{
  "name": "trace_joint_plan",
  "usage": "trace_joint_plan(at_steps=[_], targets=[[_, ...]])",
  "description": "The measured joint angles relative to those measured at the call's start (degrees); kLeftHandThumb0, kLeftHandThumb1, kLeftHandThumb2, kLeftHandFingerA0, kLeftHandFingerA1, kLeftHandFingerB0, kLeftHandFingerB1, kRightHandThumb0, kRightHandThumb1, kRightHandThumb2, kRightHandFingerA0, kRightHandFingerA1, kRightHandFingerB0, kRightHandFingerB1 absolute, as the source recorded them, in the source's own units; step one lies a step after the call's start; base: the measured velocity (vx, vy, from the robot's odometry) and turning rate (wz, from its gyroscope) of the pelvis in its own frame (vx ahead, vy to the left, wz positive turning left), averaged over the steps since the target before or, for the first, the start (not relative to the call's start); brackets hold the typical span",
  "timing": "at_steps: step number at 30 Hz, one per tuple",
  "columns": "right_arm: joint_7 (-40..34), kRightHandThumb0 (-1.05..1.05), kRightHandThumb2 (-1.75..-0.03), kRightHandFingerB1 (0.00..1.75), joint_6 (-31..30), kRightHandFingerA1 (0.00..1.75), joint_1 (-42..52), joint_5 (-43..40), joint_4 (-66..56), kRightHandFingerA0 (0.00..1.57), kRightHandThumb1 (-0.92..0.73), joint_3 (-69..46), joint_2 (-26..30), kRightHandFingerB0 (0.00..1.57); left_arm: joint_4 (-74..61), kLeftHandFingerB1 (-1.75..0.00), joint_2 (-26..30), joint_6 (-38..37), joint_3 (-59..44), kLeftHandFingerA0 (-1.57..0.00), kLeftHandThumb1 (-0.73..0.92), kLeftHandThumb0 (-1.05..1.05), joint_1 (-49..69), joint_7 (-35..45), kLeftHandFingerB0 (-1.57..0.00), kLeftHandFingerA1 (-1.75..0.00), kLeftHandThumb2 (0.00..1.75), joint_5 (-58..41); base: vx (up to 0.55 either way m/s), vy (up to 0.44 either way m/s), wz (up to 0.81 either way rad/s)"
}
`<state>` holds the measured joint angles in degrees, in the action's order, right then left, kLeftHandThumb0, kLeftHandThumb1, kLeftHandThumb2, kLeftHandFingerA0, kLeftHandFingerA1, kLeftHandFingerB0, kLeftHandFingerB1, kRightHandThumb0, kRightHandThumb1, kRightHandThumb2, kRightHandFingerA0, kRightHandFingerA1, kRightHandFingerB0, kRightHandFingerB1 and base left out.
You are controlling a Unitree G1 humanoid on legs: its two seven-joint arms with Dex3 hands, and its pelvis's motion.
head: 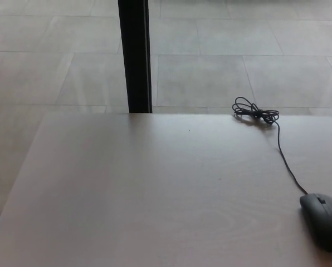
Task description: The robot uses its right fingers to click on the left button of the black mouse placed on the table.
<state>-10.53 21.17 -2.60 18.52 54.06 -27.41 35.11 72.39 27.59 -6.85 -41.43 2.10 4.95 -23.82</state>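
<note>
The black mouse (pixel 323 221) lies on the pale wooden table (pixel 155 194) near its front right corner, partly cut off by the picture's right edge. Its thin black cable (pixel 286 161) runs away toward the far edge and ends in a small coiled bundle (pixel 256 112). No part of either hand shows in the head view.
A black vertical post (pixel 134 55) stands just behind the table's far edge. Beyond it is a grey tiled floor (pixel 221 61). The table's left edge slants toward the lower left corner.
</note>
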Motion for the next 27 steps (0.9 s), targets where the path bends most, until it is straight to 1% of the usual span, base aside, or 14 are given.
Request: trace_joint_plan(at_steps=[3,4,5,6,10,11,12,13,14,16,17,18,19,27], targets=[[1.03,-0.68,-0.64,0.44,-0.12,1.31,-0.05,-2.10,2.43,0.93,-0.79,-2.39,-2.00,0.48,-0.01,-0.48,-0.14,0.00,0.02,-0.63,0.92,-0.82,0.02,0.01,-0.53,-0.57,0.69,-0.01,0.00,0.000,0.00],[1.41,-0.71,-0.69,0.50,-0.20,1.52,-0.07,-2.80,3.02,0.91,-0.76,-3.18,-2.62,0.49,-0.01,-0.47,-0.18,0.00,0.01,-0.67,0.92,-0.83,0.05,0.01,-0.55,-0.56,0.69,-0.01,0.00,0.000,0.00],[1.80,-0.71,-0.65,0.47,-0.33,0.80,-0.09,-3.45,3.44,0.73,-0.80,-3.93,-3.24,0.48,-0.01,-0.48,-0.21,0.00,0.01,-0.64,0.92,-0.83,0.06,0.01,-0.54,-0.55,0.69,-0.02,0.00,0.000,0.00],[2.24,-0.70,-0.64,0.54,-0.50,0.86,-0.12,-4.12,3.80,0.77,-0.82,-4.72,-3.88,0.54,0.00,-0.49,-0.24,0.00,0.01,-0.67,0.92,-0.83,0.05,0.01,-0.55,-0.56,0.68,-0.01,0.00,0.000,0.00],[4.01,-0.69,-0.65,0.40,-1.24,0.58,-0.49,-6.83,5.30,0.86,-0.83,-7.44,-6.18,0.43,0.01,-0.50,-0.27,0.00,0.00,-0.70,0.92,-0.81,0.06,0.00,-0.59,-0.57,0.69,-0.02,0.00,0.000,0.00],[4.39,-0.71,-0.66,0.41,-1.42,1.15,-0.64,-7.42,5.75,0.94,-0.84,-7.92,-6.56,0.45,0.01,-0.51,-0.27,0.00,0.00,-0.72,0.92,-0.80,0.06,-0.01,-0.62,-0.58,0.69,-0.01,0.00,0.000,0.00],[4.90,-0.71,-0.66,0.41,-1.79,1.15,-0.96,-8.29,6.64,0.94,-0.84,-8.56,-7.07,0.45,0.01,-0.51,-0.27,0.00,0.04,-0.72,0.92,-0.80,0.06,-0.06,-0.62,-0.58,0.69,0.01,0.00,0.000,0.00],[5.33,-0.68,-0.66,0.38,-2.24,0.69,-1.31,-9.05,7.39,0.59,-0.85,-9.03,-7.56,0.39,0.01,-0.50,-0.27,0.00,0.11,-0.70,0.92,-0.80,0.08,-0.15,-0.61,-0.58,0.70,0.03,0.00,0.000,0.00],[5.80,-0.69,-0.65,0.39,-2.69,0.83,-1.55,-9.82,7.86,0.85,-0.84,-9.37,-8.07,0.37,0.02,-0.49,-0.27,0.00,0.23,-0.68,0.92,-0.80,0.08,-0.22,-0.61,-0.56,0.71,0.05,0.00,0.000,0.00],[6.72,-0.72,-0.65,0.37,-3.62,0.70,-1.96,-11.26,8.39,0.89,-0.83,-9.87,-8.88,0.36,0.02,-0.49,-0.27,-0.01,0.52,-0.69,0.92,-0.80,0.15,-0.39,-0.61,-0.56,0.71,0.15,0.00,0.000,0.00],[7.24,-0.71,-0.65,0.37,-4.02,0.55,-2.16,-12.03,8.52,0.78,-0.82,-10.13,-9.30,0.35,0.02,-0.48,-0.27,-0.02,0.69,-0.69,0.92,-0.80,0.24,-0.47,-0.60,-0.56,0.71,0.20,0.00,0.000,0.00],[7.68,-0.72,-0.66,0.39,-4.38,0.71,-2.30,-12.65,8.56,0.87,-0.83,-10.35,-9.69,0.36,0.02,-0.47,-0.27,-0.03,0.83,-0.69,0.92,-0.81,0.36,-0.53,-0.57,-0.56,0.71,0.24,0.00,0.000,0.00],[8.24,-0.69,-0.65,0.34,-4.87,0.43,-2.42,-13.49,8.57,0.54,-0.82,-10.59,-10.27,0.36,0.03,-0.49,-0.27,-0.04,1.05,-0.72,0.92,-0.81,0.49,-0.56,-0.60,-0.57,0.69,0.29,0.00,0.000,0.00],[12.01,-0.69,-0.65,0.34,-7.38,0.46,-3.16,-19.17,10.13,0.56,-0.81,-12.34,-12.15,0.38,0.06,-0.48,-0.27,-0.05,1.04,-0.73,0.92,-0.81,0.59,-0.86,-0.60,-0.56,0.68,0.19,0.00,0.000,0.00]])
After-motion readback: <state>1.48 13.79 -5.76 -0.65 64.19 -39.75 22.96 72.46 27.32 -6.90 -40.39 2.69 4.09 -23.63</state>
